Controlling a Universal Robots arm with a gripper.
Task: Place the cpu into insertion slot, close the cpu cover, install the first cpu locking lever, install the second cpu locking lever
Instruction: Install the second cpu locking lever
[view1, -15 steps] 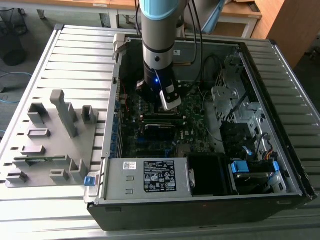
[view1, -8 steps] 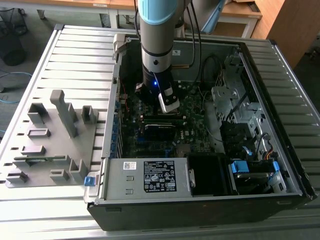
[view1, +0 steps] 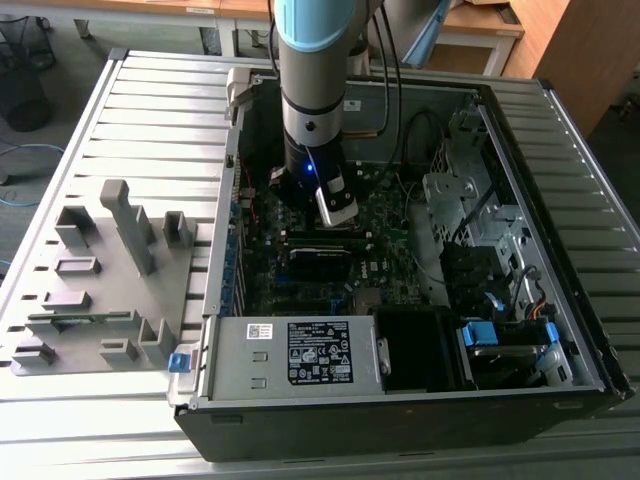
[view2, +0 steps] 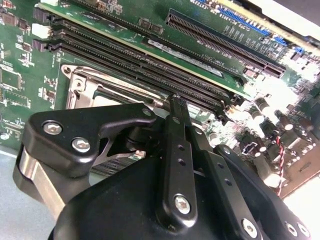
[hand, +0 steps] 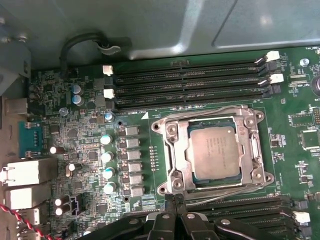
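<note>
In the first wrist view the cpu (hand: 214, 152), a small silver-grey square, lies flat in its socket on the green motherboard (hand: 90, 140). The silvery cpu cover (hand: 170, 145) is down around it, with the chip showing through its window. One thin wire locking lever (hand: 210, 111) runs along the socket's side toward the memory slots, and another locking lever (hand: 225, 189) runs along the opposite side. My gripper (hand: 175, 199) is shut, its black fingertips pressed together right at that second lever's side of the socket. Nothing shows between them. In the second wrist view the gripper (view2: 176, 101) tip sits at the cover's (view2: 82, 82) edge.
Long black memory slots (hand: 190, 75) flank the socket on both sides. A row of capacitors (hand: 106, 157) and rear ports (hand: 25, 172) stand nearby. In the exterior view the arm (view1: 315, 110) reaches down into the open case, over the motherboard behind the power supply (view1: 290, 350). A grey fixture (view1: 100, 270) lies outside.
</note>
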